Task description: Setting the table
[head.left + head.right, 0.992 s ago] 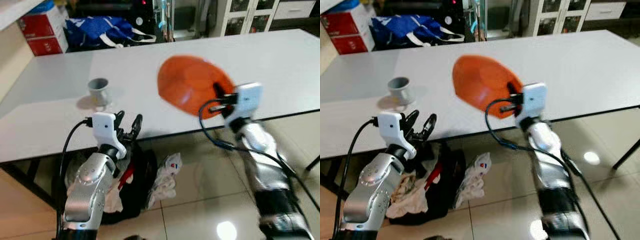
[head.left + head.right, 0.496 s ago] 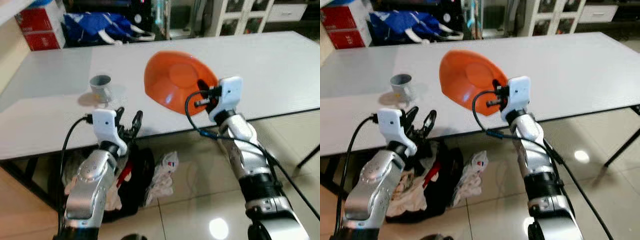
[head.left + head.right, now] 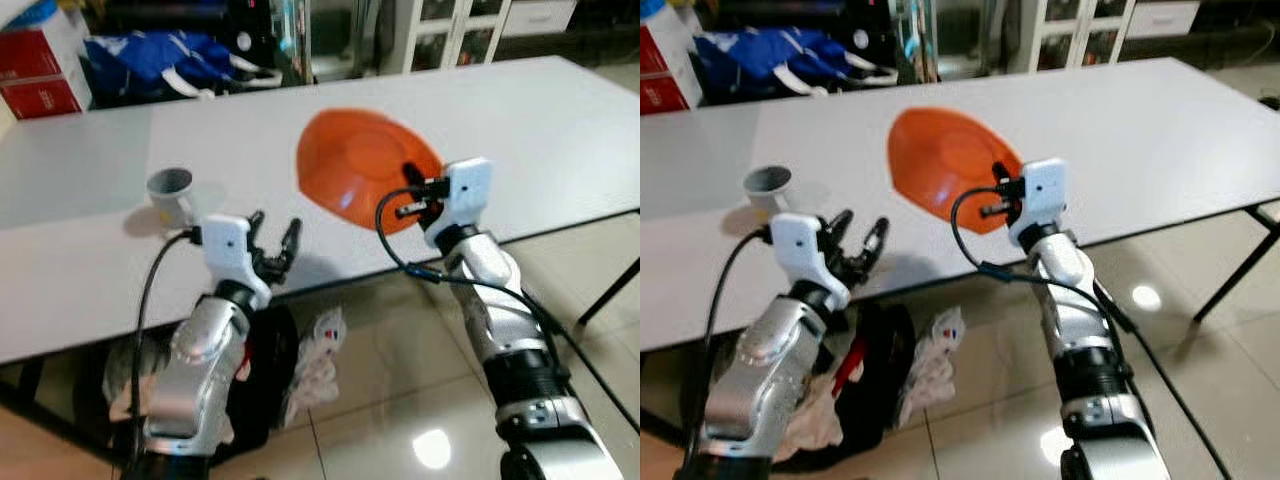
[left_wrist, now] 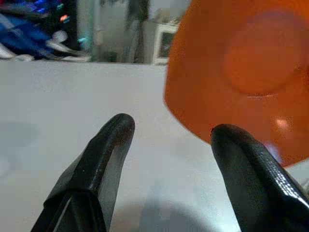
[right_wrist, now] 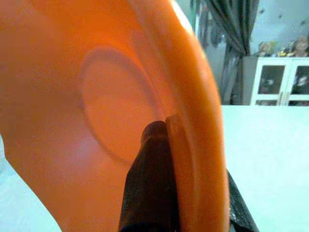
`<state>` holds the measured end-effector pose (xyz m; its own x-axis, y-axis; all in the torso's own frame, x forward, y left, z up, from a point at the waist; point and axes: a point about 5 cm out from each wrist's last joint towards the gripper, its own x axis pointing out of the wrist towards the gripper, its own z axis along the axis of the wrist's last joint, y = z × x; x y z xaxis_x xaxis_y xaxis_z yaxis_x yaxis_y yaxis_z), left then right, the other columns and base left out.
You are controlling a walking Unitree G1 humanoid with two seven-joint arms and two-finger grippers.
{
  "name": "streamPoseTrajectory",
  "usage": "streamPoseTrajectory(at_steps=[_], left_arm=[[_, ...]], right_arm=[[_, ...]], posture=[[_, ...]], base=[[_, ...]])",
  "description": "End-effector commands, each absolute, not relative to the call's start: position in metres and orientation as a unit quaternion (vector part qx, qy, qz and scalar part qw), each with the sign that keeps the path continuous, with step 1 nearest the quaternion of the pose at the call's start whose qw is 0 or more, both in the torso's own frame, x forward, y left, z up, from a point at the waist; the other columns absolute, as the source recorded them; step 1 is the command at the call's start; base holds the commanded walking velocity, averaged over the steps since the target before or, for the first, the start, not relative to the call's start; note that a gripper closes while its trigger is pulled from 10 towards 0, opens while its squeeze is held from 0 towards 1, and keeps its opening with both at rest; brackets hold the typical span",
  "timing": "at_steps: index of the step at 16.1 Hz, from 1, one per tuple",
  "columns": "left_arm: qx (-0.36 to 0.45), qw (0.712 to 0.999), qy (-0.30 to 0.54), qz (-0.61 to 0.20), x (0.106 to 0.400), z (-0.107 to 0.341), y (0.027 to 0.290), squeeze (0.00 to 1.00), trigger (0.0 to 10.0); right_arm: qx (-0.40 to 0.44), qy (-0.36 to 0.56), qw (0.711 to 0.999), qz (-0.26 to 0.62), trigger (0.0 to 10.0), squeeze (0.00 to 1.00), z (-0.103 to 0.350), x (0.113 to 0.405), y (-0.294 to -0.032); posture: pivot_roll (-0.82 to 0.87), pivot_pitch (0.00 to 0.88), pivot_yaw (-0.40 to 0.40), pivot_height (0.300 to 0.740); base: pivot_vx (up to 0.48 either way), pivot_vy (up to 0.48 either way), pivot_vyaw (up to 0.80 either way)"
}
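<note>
The right jaws [image 3: 415, 198] are clenched on the near rim of the orange plate [image 3: 362, 170], held tilted above the white counter [image 3: 540, 120]. The left jaws [image 3: 275, 238] stand released and empty at the counter's near edge, the grey cup [image 3: 170, 190] just beyond. Level the plate before lowering, well apart from the cup.

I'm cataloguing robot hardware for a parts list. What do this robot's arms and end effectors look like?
Both arms are silver metal with rounded segments. Each wrist carries a white boxy camera housing fed by a looping black cable. The left end effector and right end effector each have two long black fingers. The right forearm has a black band.
</note>
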<state>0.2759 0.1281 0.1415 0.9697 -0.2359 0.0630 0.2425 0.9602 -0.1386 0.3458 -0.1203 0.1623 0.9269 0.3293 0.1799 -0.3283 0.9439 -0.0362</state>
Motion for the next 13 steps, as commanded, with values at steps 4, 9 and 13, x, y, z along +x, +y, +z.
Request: streamPoseTrajectory(at_steps=[4, 9, 13], left_arm=[[-0.072, 0.994, -0.022, -0.085, 0.277, 0.142, 0.134, 0.0, 10.0], [-0.074, 0.993, -0.027, -0.091, 0.275, 0.143, 0.13, 0.0, 10.0], [-0.069, 0.993, -0.027, -0.096, 0.275, 0.143, 0.126, 0.0, 10.0]], right_arm=[[-0.012, -0.101, 0.979, 0.177, 0.0, 0.0, 0.166, 0.347, -0.12], [0.045, -0.166, 0.949, 0.266, 0.0, 0.0, 0.218, 0.347, -0.093], [0.079, -0.153, 0.951, 0.256, 0.0, 0.0, 0.232, 0.374, -0.086]], posture=[[-0.02, 0.0, 0.028, 0.74], [-0.02, 0.0, 0.026, 0.74], [0.01, 0.0, 0.01, 0.74]], base=[[0.062, 0.456, 0.0], [0.0, 0.0, 0.0], [0.0, 0.0, 0.0]])
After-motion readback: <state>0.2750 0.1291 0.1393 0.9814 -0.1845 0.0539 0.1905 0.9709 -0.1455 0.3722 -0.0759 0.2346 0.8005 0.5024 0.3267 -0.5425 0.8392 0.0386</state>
